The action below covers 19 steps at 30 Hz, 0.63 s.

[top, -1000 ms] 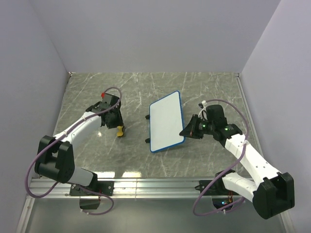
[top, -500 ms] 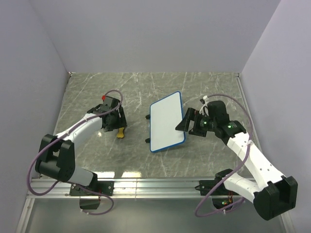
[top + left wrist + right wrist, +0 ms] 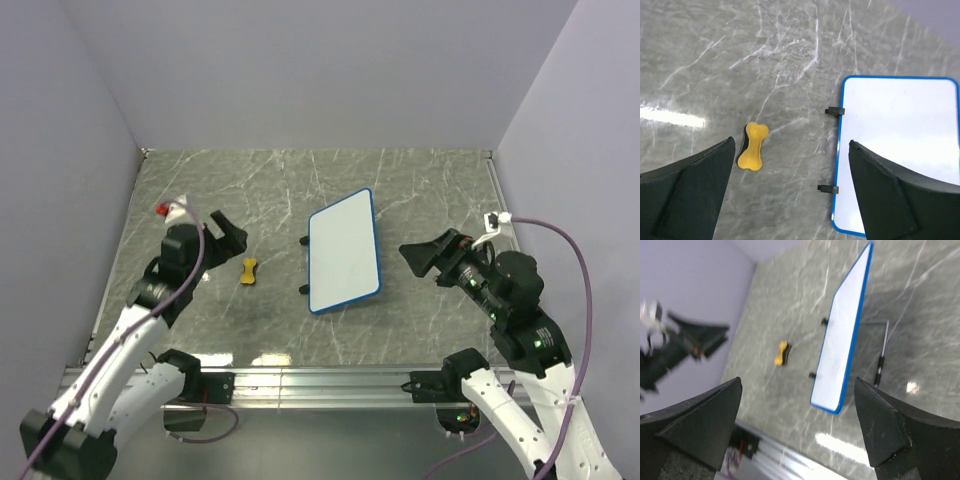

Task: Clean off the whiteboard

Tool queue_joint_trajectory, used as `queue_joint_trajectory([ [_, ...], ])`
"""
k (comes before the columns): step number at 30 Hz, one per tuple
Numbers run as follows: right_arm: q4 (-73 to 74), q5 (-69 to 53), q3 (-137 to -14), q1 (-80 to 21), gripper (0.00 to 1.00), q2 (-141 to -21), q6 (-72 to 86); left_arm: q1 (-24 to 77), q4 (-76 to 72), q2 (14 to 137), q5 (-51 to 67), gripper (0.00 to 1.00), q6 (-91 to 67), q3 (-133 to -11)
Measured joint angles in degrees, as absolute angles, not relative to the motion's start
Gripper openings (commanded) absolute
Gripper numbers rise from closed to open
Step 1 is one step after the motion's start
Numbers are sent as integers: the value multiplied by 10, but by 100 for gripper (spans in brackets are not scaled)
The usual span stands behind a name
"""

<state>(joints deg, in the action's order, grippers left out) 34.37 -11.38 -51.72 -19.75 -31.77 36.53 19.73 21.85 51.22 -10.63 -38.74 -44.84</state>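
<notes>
The small white blue-rimmed whiteboard (image 3: pixel 345 250) lies mid grey marbled counter (image 3: pixel 420 180), with the yellow bone-shaped eraser (image 3: pixel 248 270) loose on its left. My left end effector (image 3: pixel 218 233) and right end effector (image 3: pixel 425 256) hang spread and empty. Unpinned, the board may skid if I wipe.

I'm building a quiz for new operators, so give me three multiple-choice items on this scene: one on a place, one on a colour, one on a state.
1. Where is the eraser?
A. on the table, left of the whiteboard
B. on top of it
C. right of it

2. What colour edges the whiteboard?
A. red
B. blue
C. green

3. The left gripper is:
A. shut on the eraser
B. shut on the whiteboard
C. open and empty

Answers:
1 A, it lies on bare table, apart from the board's left side.
2 B, a thin blue band runs round the white face.
3 C, its fingers are spread wide with nothing held between them.
</notes>
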Motion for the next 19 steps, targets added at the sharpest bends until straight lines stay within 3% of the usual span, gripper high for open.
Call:
queue_joint_trajectory([
  [7, 336, -25, -469, -197, 100, -286, 426, 198, 167, 337, -167, 97, -449, -292],
  [19, 331, -29, -435, -197, 100, -256, 419, 199, 214, 255, -261, 95, -427, -335],
])
